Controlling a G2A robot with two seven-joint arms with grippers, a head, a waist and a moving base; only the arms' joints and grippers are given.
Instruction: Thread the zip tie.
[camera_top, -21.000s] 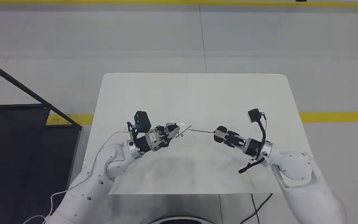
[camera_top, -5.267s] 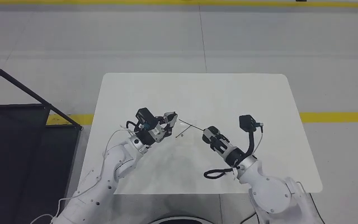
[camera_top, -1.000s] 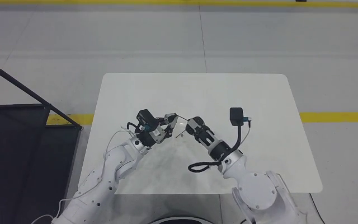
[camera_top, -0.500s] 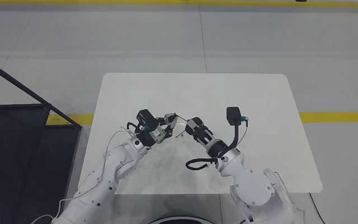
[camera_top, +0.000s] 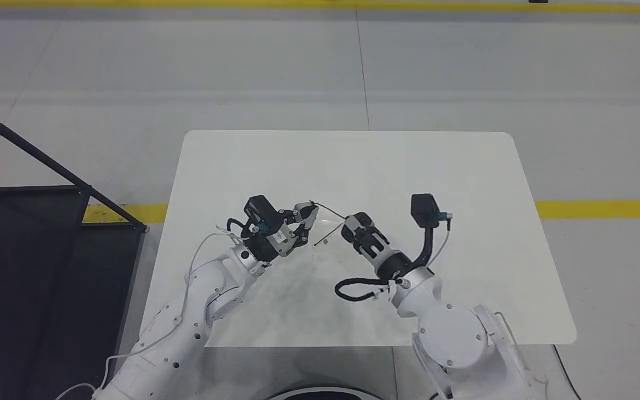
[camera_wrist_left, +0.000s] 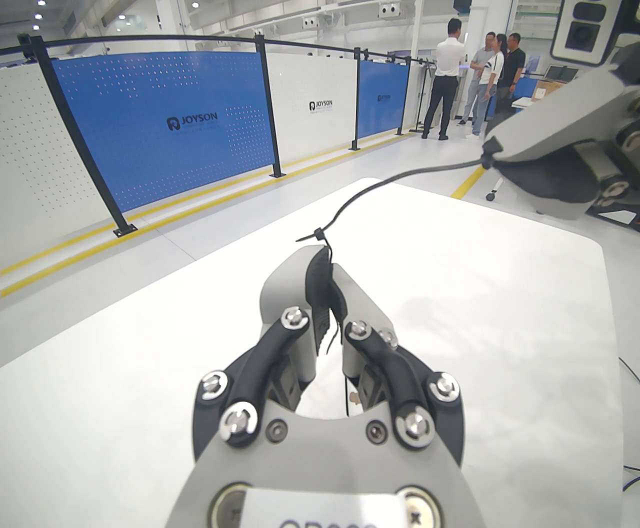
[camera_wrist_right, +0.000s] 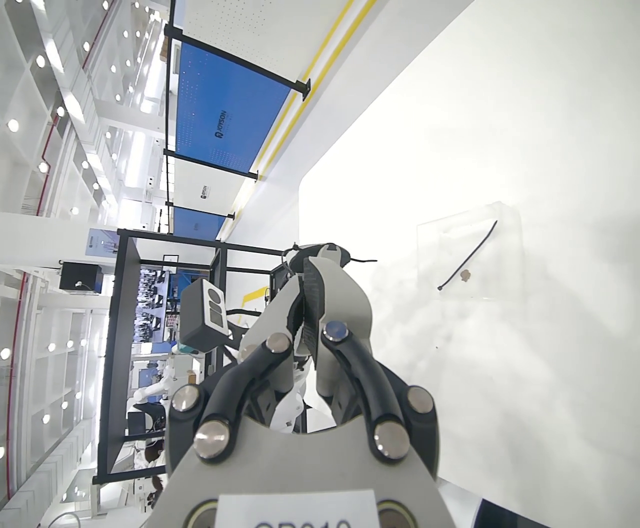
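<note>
White bench (camera_top: 450, 170) surface lay under both arms, with blue-panelled railings (camera_wrist_left: 150, 115) along the hall floor behind. The left tool (camera_wrist_left: 322, 260) was clenched on the zip tie (camera_wrist_left: 400, 176) just below its head. From that tool the strap bowed up and away to the right tool (camera_wrist_left: 492, 150), which was pinched shut on the far end, close by and raised above the bench.

The strap looked thin and springy, so the main risk seemed to be a pull out of line with the head. That could twist the tie in the left tool's narrow grip or drag it out of either pinch. A short stub stuck out beside the head. Whether it was the tip already fed through could not be told, so a hard tug might also have undone the threading.

The left wrist view gave the head, the stub and the bowed strap plainly, where the top view gave a faint dark line between the tools. The right wrist view added a spare tie (camera_wrist_right: 467, 257) lying flat on a clear sheet (camera_wrist_right: 450, 240) on the bench, near the left tool and apart from the held tie.
</note>
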